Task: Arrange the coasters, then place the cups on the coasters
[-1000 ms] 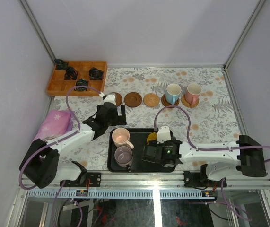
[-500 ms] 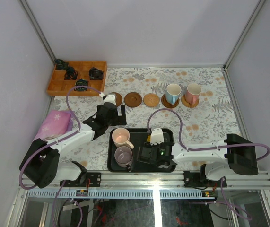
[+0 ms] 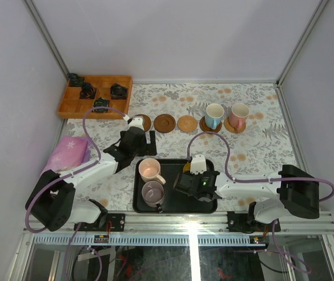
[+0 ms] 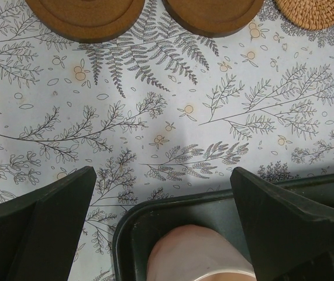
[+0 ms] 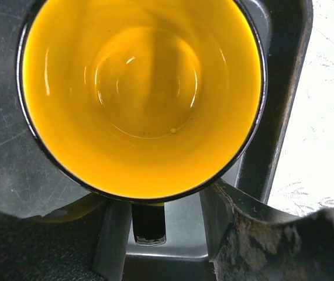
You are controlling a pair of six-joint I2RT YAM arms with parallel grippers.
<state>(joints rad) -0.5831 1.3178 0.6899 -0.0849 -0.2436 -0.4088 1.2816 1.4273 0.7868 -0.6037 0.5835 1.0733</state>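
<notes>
We see the left arm reach diagonally forward from its base. The left tool (image 4: 162, 172) points down over the leaf-patterned worktop (image 4: 172, 117), its jaws spread wide and holding nothing. Just beyond this tool lie two of the flat round brown wooden coasters (image 4: 85, 14). On its near side is a corner of the black rectangular tray (image 4: 128, 234), with the pale pink handled cup (image 4: 190, 257) inside.

The right arm stretches leftward from its base, low over the tray. The right tool (image 5: 158, 211) looks straight down into the yellow-lined dark-rimmed cup (image 5: 140, 88), whose handle sits between the jaws. A gap shows beside the handle, so the jaws are not clenched on it.

Compared with a second ago, the right tool has slid away from the tray's near rim toward the yellow cup. The left arm and all the cups are where they were.

The tray holds three cups: the yellow one under the right tool, and the pale pink one and a mauve-grey cup (image 3: 152, 191) to its left. Well ahead of the right tool, a white cup with a blue handle (image 3: 214, 115) and a cup with a pink handle (image 3: 238, 115) each stand on a coaster. To their left, three coasters lie bare. Far left of the left tool, a wooden compartment box (image 3: 76, 107) holds small black objects (image 3: 118, 91).
</notes>
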